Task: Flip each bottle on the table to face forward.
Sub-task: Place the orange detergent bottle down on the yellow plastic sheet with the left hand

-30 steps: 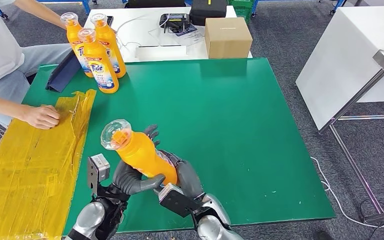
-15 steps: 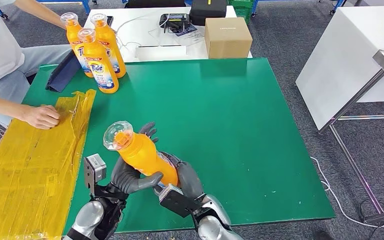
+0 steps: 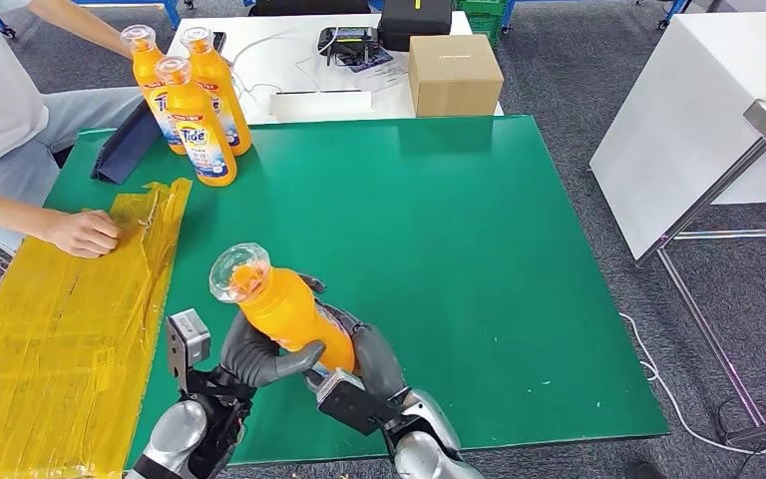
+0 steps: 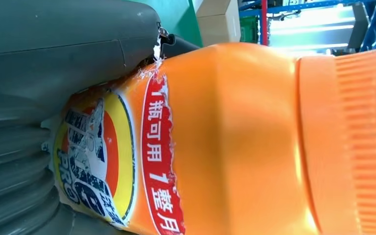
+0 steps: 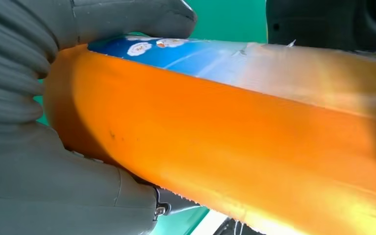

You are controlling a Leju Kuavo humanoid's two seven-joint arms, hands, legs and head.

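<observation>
Both arms enter from the lower edge of the head view and meet over the near left part of the green tabletop (image 3: 479, 230); the left hand (image 3: 254, 357) and the right hand (image 3: 371, 357) together grasp one orange bottle (image 3: 284, 309), held clear of the tabletop and tilted, its clear cap (image 3: 236, 270) raised toward the camera and leaning left; the left fingers (image 3: 289, 359) wrap the lower body from the near side, the right hand cups the base from the right; in the left wrist view the grey thumb (image 4: 54, 54) presses the labelled face of the bottle, where a torn label (image 4: 122, 166) with red and blue print is visible; in the right wrist view the grey thumb (image 5: 127, 19) lies over a blue label strip (image 5: 186, 54) and the palm supports the orange wall; the base of the held bottle is hidden behind both hands, and the label text is too broken to read in full; three more orange bottles (image 3: 199, 130) stand upright together at the far left corner of the tabletop; a person's hand (image 3: 82, 232) rests on yellow sheeting (image 3: 60, 329) at the left edge.
</observation>
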